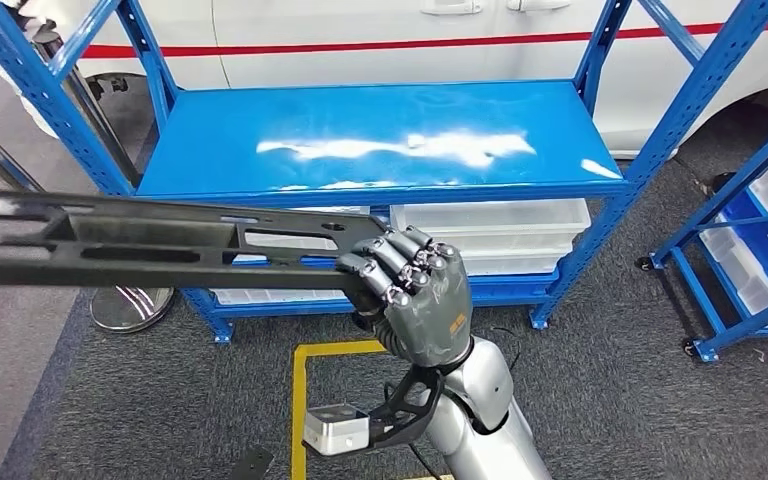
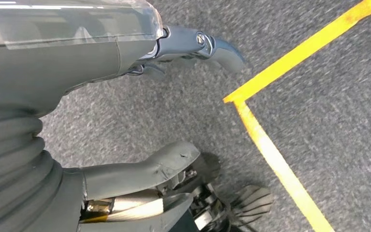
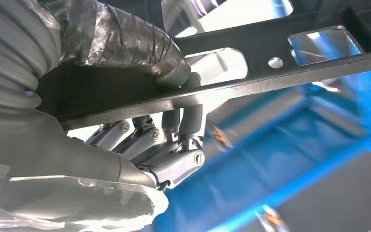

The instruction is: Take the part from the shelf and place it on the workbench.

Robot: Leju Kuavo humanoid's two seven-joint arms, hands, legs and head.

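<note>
A long black flat part (image 1: 150, 242) with cut-out slots stretches from the picture's left edge to the middle, held level in front of the blue shelf (image 1: 380, 140). My right hand (image 1: 415, 290) grips its right end, fingers curled over the top edge. In the right wrist view the thumb and fingers (image 3: 174, 145) clamp the black part (image 3: 280, 67) from both sides. My left hand (image 2: 125, 116) hangs over grey carpet with fingers apart and nothing in it.
The blue shelf's top board is bare and shiny. White plastic bins (image 1: 490, 225) sit on its lower level. A second blue rack with bins (image 1: 760, 230) stands at the right. Yellow floor tape (image 1: 330, 350) marks the carpet below. A white car body (image 1: 410, 30) is behind.
</note>
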